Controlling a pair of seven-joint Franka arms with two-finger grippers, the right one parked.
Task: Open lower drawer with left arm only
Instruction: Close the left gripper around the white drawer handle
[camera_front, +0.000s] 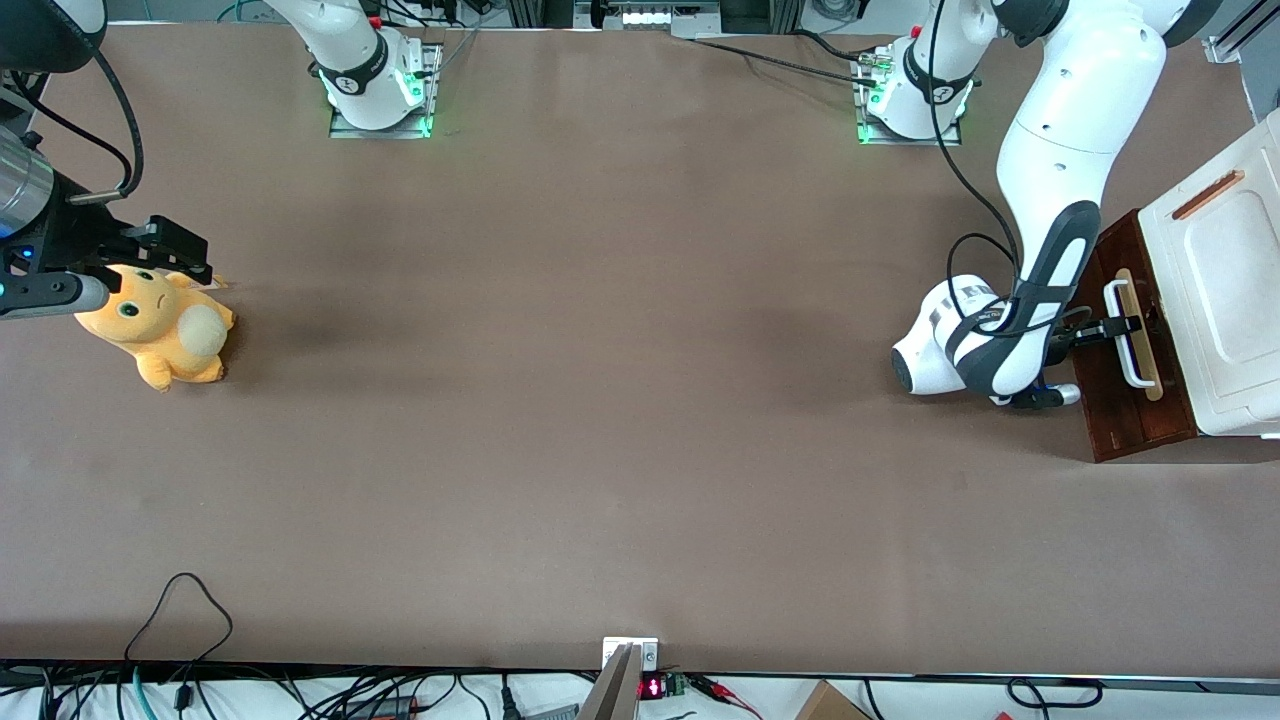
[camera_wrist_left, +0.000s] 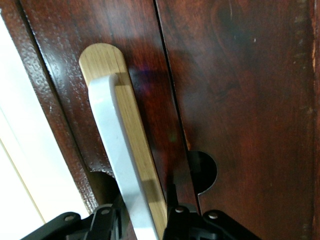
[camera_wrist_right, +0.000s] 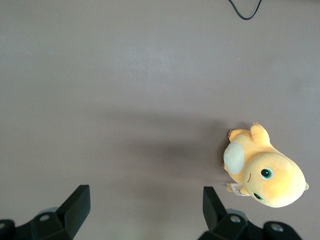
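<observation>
The lower drawer shows its dark reddish-brown front at the working arm's end of the table, under the white cabinet body. No pale inside shows. A white bar handle runs along a pale wood strip. The left arm reaches down to it. Its black gripper stands open with one finger on each side of the handle bar. One finger lies close against the bar, while the second finger stands off from it over the dark wood.
The cabinet top has a thin brown slot. A yellow plush toy lies at the parked arm's end of the table. Cables hang over the table's near edge.
</observation>
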